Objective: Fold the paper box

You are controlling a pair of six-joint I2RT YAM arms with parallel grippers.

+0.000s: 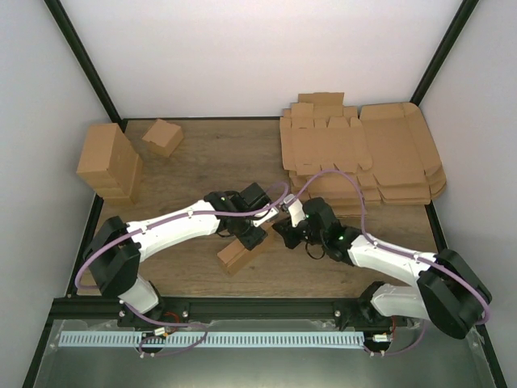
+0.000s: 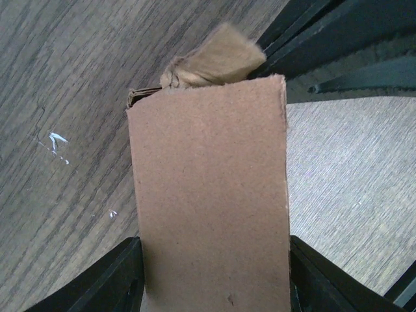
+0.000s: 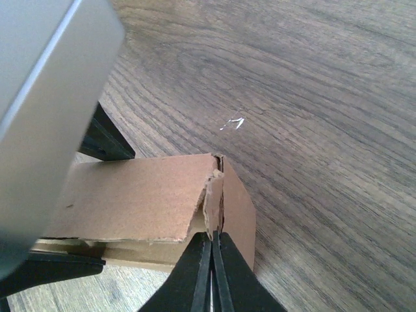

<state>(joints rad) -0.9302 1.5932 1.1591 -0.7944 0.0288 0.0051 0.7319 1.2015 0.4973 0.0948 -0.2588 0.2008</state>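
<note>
Paper box (image 2: 208,195) gripped by left end effector (image 2: 214,273), right end effector (image 3: 211,257) touching it

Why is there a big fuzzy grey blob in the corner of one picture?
Right wrist view: the grey blob seems too close to the lens, so it blurs, while the paper box and table grain look sharp. Left wrist view: the box's far tip is fuzzy too. Top view: soft, even light.
</note>
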